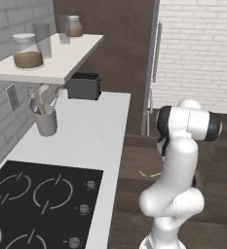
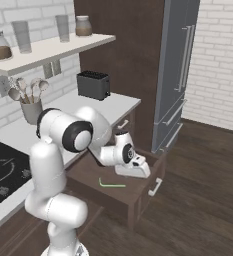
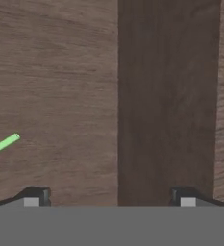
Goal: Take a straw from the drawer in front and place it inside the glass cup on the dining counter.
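While the drawer (image 2: 120, 187) is standing pulled out, I am hovering over it with my jaws spread wide, gripping nothing; the straw (image 2: 111, 184) is lying on the drawer floor, apart from my fingertips (image 3: 34, 198).

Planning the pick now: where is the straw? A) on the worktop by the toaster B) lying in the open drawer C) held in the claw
B: the straw lies flat on the floor of the open drawer, apart from the open claw.

A black toaster (image 1: 84, 85) sits on the white worktop (image 1: 93, 131) beside a grey utensil crock (image 1: 46, 121); jars (image 1: 28, 50) line the shelf (image 1: 61, 63) above the black hob (image 1: 42, 204).
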